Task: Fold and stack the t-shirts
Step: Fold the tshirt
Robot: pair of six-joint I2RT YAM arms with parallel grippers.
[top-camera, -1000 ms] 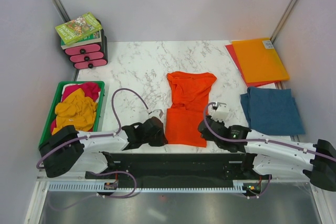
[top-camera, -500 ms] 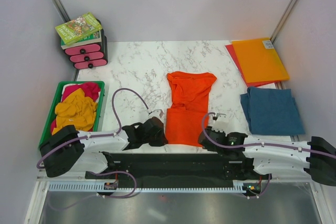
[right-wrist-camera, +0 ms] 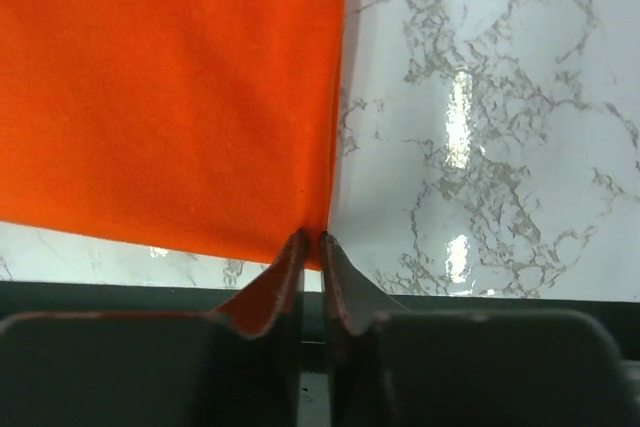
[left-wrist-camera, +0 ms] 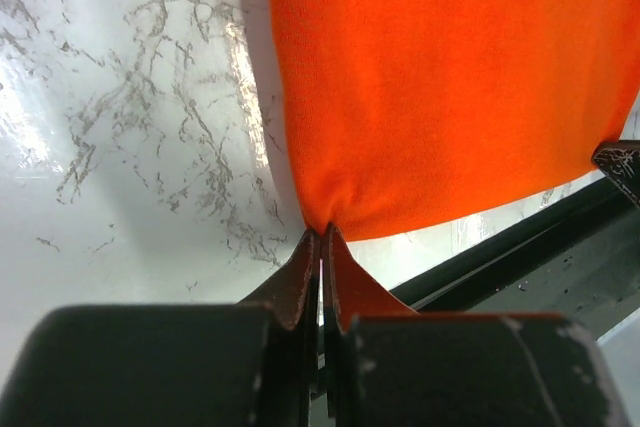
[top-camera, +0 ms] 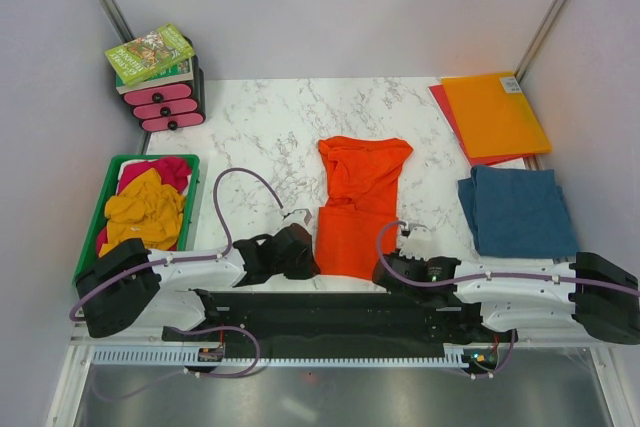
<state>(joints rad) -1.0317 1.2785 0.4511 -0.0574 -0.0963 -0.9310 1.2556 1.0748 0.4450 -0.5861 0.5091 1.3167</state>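
Two pincers were seen low over the near edge of the marbled surface (top-camera: 260,127). The left pincer (left-wrist-camera: 321,237) was closed tight on the near left corner of the one orange t-shirt (top-camera: 358,207). The right pincer (right-wrist-camera: 310,239) was pinched shut on the shirt's near right corner, so the near hem was held between the two. The orange t-shirt was spread flat straight ahead of both pincers, with a smooth panel nearest them and a creased part beyond. One teal-blue t-shirt (top-camera: 520,209) was laid folded to the right of the right pincer and a little ahead of it, apart from the orange one. Farther ahead on that side two flat folders were counted, one orange folder (top-camera: 495,112) resting on one red folder (top-camera: 443,105). To the left of the left pincer one green bin (top-camera: 110,187) was placed. In it one mustard-yellow t-shirt (top-camera: 145,212) was heaped, with one magenta t-shirt (top-camera: 170,169) just beyond it. A strip of white cloth (top-camera: 133,173) was seen beside that, though what kind of garment it was could not be told. Far ahead and to the left of the left pincer stood one drawer unit (top-camera: 165,107) with three pink drawers, and two green-covered books were laid on top of it.
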